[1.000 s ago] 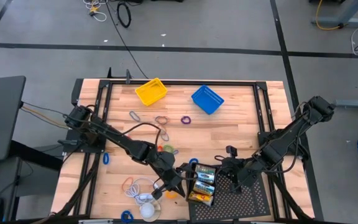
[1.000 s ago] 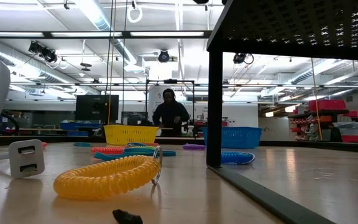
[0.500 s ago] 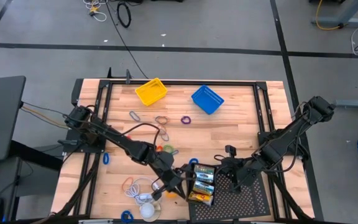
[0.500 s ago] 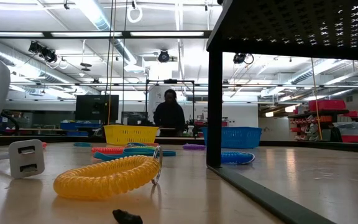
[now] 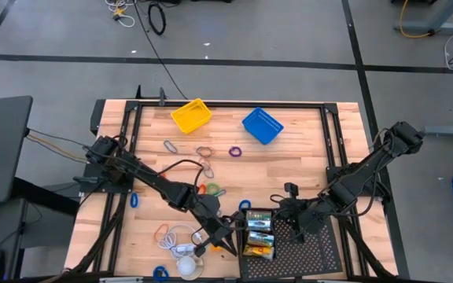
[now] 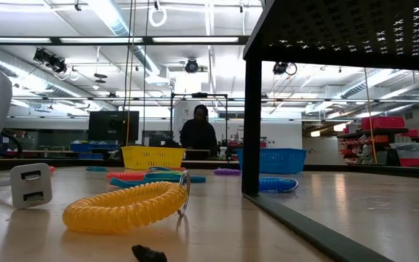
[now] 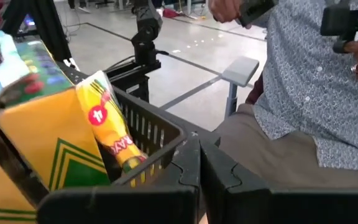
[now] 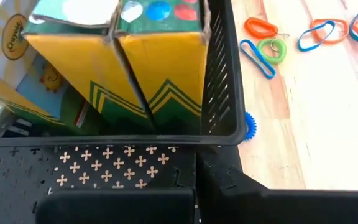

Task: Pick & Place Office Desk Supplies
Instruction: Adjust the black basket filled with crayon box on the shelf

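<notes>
The crayon boxes (image 5: 258,233) sit in a row in the black tray (image 5: 305,255) at the desk's front edge, narrow ends toward the desk's sides. Left gripper (image 5: 230,246) and right gripper (image 5: 283,206) are both closed, holding nothing.

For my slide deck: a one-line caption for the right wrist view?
Crayon boxes standing in the black tray, coloured loops on the wooden table beside it.
</notes>
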Controlling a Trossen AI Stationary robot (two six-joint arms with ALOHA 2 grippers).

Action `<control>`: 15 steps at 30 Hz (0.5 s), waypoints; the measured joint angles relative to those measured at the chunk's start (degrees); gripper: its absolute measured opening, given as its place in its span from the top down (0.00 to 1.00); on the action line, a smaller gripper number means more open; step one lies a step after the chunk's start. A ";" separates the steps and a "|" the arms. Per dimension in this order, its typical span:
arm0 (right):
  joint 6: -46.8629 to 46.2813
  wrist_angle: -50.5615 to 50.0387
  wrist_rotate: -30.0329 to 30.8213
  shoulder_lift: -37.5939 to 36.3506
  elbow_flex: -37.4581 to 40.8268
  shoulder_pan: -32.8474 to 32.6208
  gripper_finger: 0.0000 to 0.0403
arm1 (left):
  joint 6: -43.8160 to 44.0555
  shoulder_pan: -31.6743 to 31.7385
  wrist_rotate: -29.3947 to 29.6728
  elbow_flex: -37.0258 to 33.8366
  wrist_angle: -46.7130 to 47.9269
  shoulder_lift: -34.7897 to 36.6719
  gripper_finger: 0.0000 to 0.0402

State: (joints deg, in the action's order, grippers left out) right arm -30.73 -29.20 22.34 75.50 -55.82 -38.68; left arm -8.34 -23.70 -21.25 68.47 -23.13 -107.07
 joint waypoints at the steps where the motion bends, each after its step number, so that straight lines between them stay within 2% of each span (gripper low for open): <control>1: 0.13 0.03 0.02 0.00 0.01 0.00 1.00 | 0.21 0.01 -0.09 0.00 -0.62 -0.04 1.00; 15: 2.13 2.48 0.12 0.04 0.03 0.74 1.00 | -0.97 0.06 0.18 0.02 0.33 0.60 1.00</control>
State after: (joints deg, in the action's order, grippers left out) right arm -28.60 -26.72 22.46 75.55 -55.79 -37.93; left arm -9.31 -23.64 -21.07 68.49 -22.80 -106.48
